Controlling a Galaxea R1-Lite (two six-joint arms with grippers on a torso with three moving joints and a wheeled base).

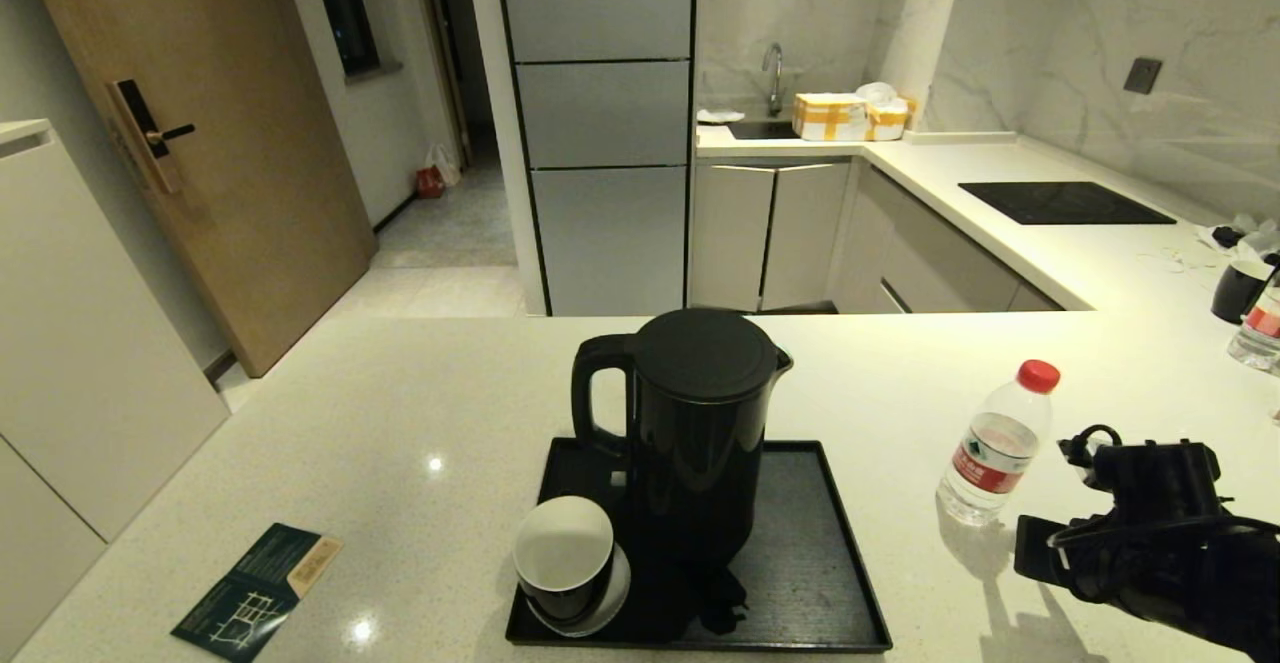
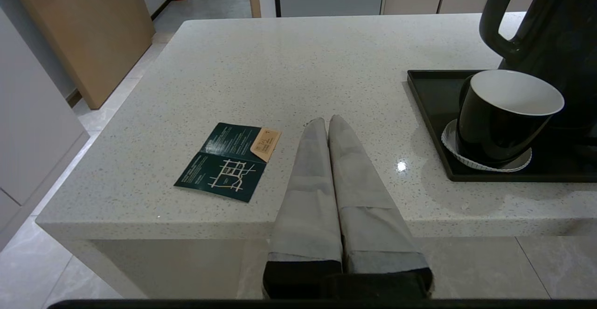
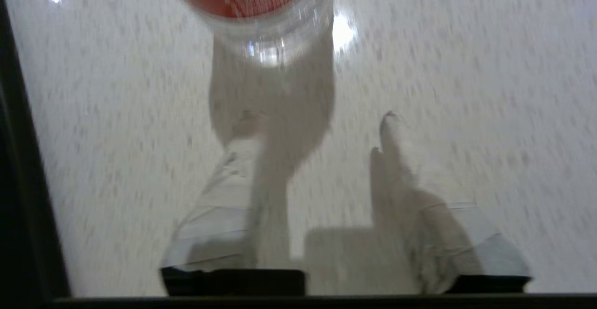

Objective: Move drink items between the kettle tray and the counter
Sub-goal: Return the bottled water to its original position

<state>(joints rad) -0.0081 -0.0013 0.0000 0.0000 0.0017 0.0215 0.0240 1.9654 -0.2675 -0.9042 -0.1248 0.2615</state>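
A tall black kettle (image 1: 690,423) stands on the flat black kettle tray (image 1: 800,553) on the speckled counter (image 1: 400,413). At the tray's front left, a small black cup (image 1: 565,558), white inside, rests on a white saucer (image 1: 610,598). A red-capped water bottle (image 1: 995,448) stands upright on the counter to the right of the tray. My right arm (image 1: 1150,533) reaches in just to the right of it. In the right wrist view my right gripper (image 3: 319,118) is open and empty, with the bottle's base (image 3: 266,10) ahead of its fingertips. My left gripper (image 2: 326,121) is shut over the counter's front edge, left of the cup (image 2: 506,113).
A dark green leaflet (image 1: 255,593) lies near the counter's front left. At the far right stand another black cup (image 1: 1240,288) and a bottle (image 1: 1262,328). A black cooktop (image 1: 1065,203) and a sink with boxes (image 1: 845,115) sit further back.
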